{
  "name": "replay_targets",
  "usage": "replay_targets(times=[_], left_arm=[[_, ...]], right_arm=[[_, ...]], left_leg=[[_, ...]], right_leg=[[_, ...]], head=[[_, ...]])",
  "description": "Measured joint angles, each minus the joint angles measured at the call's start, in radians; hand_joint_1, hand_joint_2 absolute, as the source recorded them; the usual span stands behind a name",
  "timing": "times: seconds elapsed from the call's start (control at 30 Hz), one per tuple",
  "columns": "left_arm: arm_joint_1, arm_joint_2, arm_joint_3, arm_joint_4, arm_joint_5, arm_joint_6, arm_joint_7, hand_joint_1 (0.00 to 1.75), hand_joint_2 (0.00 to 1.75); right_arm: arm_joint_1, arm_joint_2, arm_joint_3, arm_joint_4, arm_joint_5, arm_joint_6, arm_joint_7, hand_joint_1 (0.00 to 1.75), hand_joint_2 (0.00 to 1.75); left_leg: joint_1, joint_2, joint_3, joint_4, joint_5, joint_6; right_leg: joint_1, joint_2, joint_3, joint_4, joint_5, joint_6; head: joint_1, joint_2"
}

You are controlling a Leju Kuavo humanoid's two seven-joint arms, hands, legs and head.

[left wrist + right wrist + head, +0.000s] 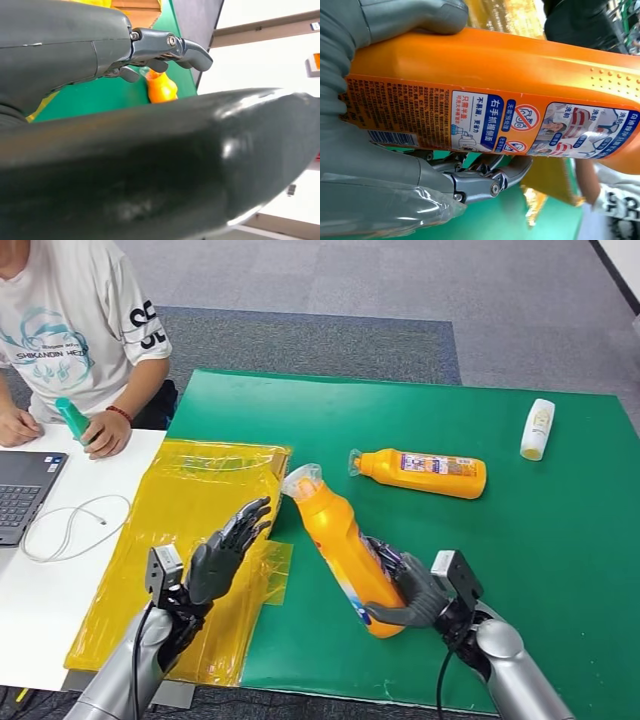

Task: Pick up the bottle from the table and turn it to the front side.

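grasp | my right robot hand [411, 592] grips the orange plastic bottle [343, 540] tilted off the green counter [543, 540] (back label showing, so needs turning); left robot hand [226, 552] spread, empty, ready to assist

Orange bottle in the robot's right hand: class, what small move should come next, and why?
Probably the right hand should roll the orange bottle about its long axis. It is held tilted above the green mat, and the right wrist view shows the barcode and fine-print label, likely the back.
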Motion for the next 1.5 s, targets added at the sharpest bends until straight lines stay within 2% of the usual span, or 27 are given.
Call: replay_targets(times=[0.23,0.67,0.8,1.13,1.5], left_arm=[[-0.024,0.000,0.001,0.053,0.063,-0.075,-0.004,0.00,0.00],[-0.034,0.010,0.006,0.092,0.112,-0.142,-0.005,0.00,0.00],[-0.040,0.018,0.006,0.092,0.104,-0.139,-0.009,0.00,1.75],[-0.052,0.025,0.006,0.078,0.025,-0.072,-0.023,0.00,1.75],[-0.054,0.031,0.006,0.075,-0.018,-0.042,-0.024,0.00,1.75]], right_arm=[[-0.025,0.011,0.013,-0.025,0.022,-0.017,-0.003,1.75,1.75],[-0.045,0.016,0.049,-0.058,0.101,-0.066,-0.009,1.75,1.75],[-0.055,0.017,0.060,-0.059,0.109,-0.074,-0.008,1.75,1.75],[-0.068,0.018,0.085,-0.059,0.151,-0.103,-0.005,1.75,1.75],[-0.073,0.018,0.107,-0.059,0.211,-0.138,-0.005,1.75,1.75]], left_leg=[[0.000,0.000,0.000,0.000,0.000,0.000],[0.000,0.000,0.000,0.000,0.000,0.000],[0.000,0.000,0.000,0.000,0.000,0.000],[0.000,0.000,0.000,0.000,0.000,0.000],[0.000,0.000,0.000,0.000,0.000,0.000]], right_leg=[[0.000,0.000,0.000,0.000,0.000,0.000],[0.000,0.000,0.000,0.000,0.000,0.000],[0.000,0.000,0.000,0.000,0.000,0.000],[0.000,0.000,0.000,0.000,0.000,0.000],[0.000,0.000,0.000,0.000,0.000,0.000]], head=[[0.000,0.000],[0.000,0.000],[0.000,0.000],[0.000,0.000],[0.000,0.000]])
